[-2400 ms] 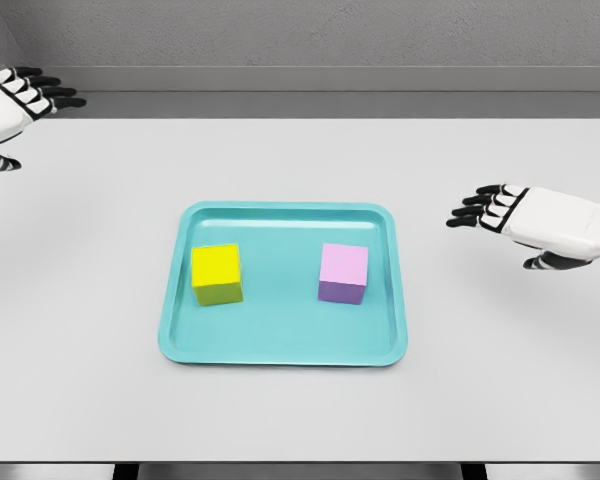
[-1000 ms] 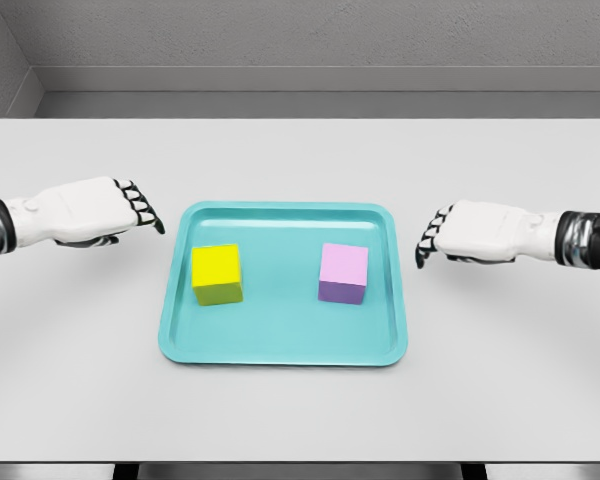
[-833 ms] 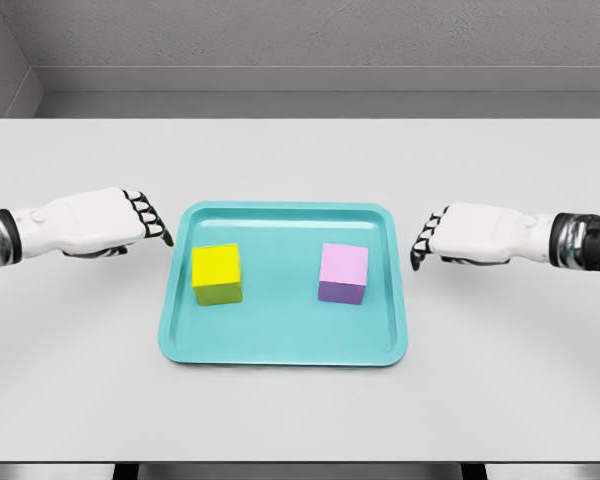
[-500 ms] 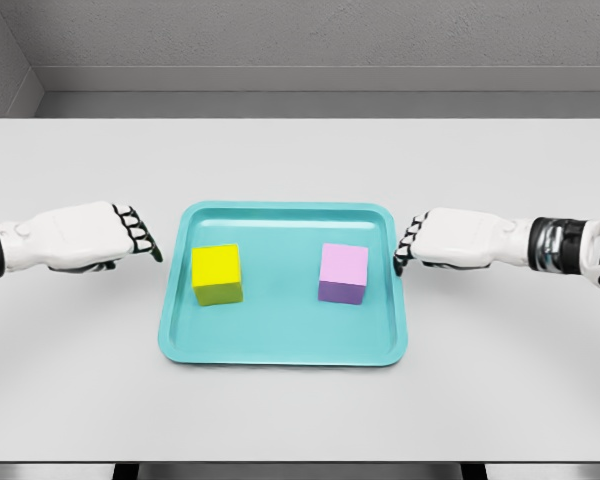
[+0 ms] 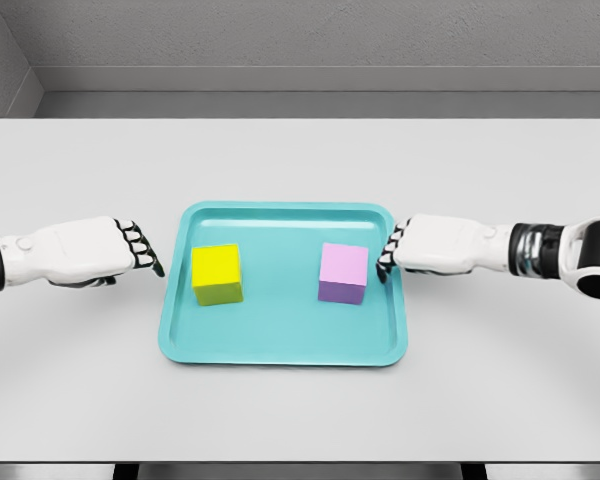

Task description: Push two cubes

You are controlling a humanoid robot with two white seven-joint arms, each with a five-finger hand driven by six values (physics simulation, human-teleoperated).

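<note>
You have two cubes to push, and both sit inside the teal tray point(image 5: 280, 350) on the white table point(image 5: 300, 160). The yellow cube point(image 5: 217, 273) is on the tray's left side. The pink cube point(image 5: 343, 272) is on its right side. They are well apart from each other.

I think you are at the reaching step, and no push has begun. Next, each hand has to go over the tray's rim and meet the outer side of its own cube. Then it should push flat and straight, so the cube slides and does not turn.

Your right hand point(image 5: 420, 248) is over the tray's right rim, with its dark fingertips point(image 5: 385, 262) just beside the pink cube. I cannot tell if they touch it. Your left hand point(image 5: 100, 250) is just outside the left rim, near the yellow cube but not touching. Both hands lie low and point inward, with fingers bent down and holding nothing.
</note>
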